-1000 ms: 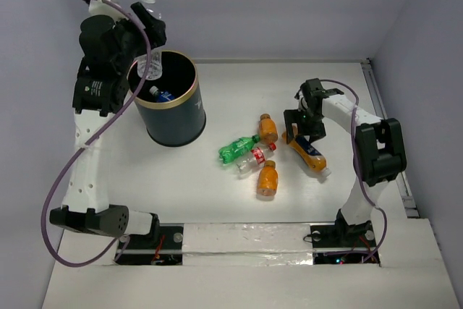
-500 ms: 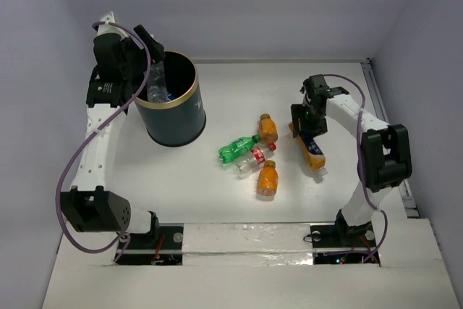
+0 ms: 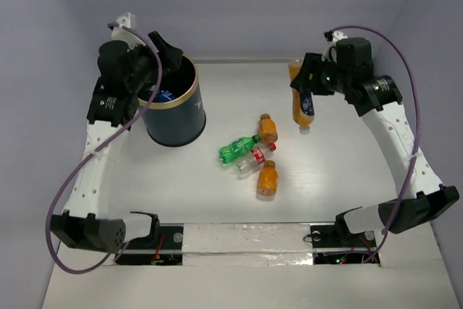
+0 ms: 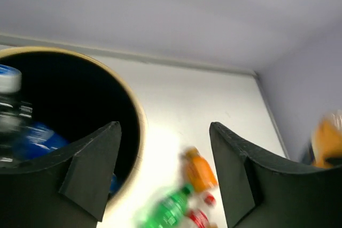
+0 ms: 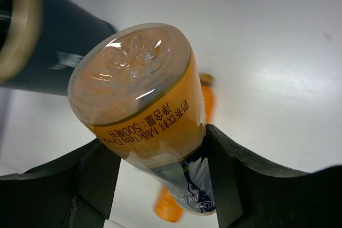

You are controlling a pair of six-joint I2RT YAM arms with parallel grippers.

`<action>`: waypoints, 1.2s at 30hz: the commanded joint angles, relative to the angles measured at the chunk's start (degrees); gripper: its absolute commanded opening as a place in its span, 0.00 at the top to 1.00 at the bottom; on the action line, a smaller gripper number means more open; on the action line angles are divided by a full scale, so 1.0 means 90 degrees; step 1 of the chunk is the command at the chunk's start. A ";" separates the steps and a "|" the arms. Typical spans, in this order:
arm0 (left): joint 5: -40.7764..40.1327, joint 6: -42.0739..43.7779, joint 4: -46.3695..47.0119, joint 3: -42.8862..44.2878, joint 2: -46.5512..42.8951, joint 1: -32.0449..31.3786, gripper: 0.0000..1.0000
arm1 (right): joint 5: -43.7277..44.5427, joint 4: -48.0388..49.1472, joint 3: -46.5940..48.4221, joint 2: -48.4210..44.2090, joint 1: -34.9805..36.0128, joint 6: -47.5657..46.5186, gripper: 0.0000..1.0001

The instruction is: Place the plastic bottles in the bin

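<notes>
Clear blue-labelled bottles [image 4: 32, 134] in bin [image 3: 177, 124]; left fingers [image 4: 91, 174] apart above it; right fingers [image 5: 85, 185] clamped on orange bottle [image 5: 144, 110].

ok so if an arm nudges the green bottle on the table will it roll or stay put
Probably rolls: the green bottle lies on its side on the smooth white table. The clear red-label bottle close beside it would likely get shoved along. Small plastic, so probably light.
</notes>
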 commanded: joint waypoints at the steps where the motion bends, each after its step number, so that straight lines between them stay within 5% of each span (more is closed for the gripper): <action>1: 0.0048 0.0219 -0.0033 -0.0306 -0.0614 -0.0778 0.36 | -0.0822 0.0694 0.1106 0.0089 0.0765 0.0754 0.42; 10: -0.0158 -0.0152 -0.0384 -0.2590 -0.2284 -0.1475 0.56 | -0.1419 0.4092 0.2094 0.1230 0.1607 0.3469 0.41; 21: -0.0168 -0.1323 -0.1088 -0.4808 -0.3963 -0.1533 0.59 | 0.0191 0.4650 0.5911 0.4570 0.2574 0.4105 0.40; 29: 0.0174 -0.1705 -0.1596 -0.5560 -0.4814 -0.1533 0.39 | 0.0865 0.4622 0.6059 0.5538 0.3101 0.3950 0.36; 36: 0.0330 -0.1510 -0.1157 -0.5561 -0.4533 -0.1748 0.32 | 0.0984 0.4405 0.5885 0.5540 0.3160 0.3686 0.06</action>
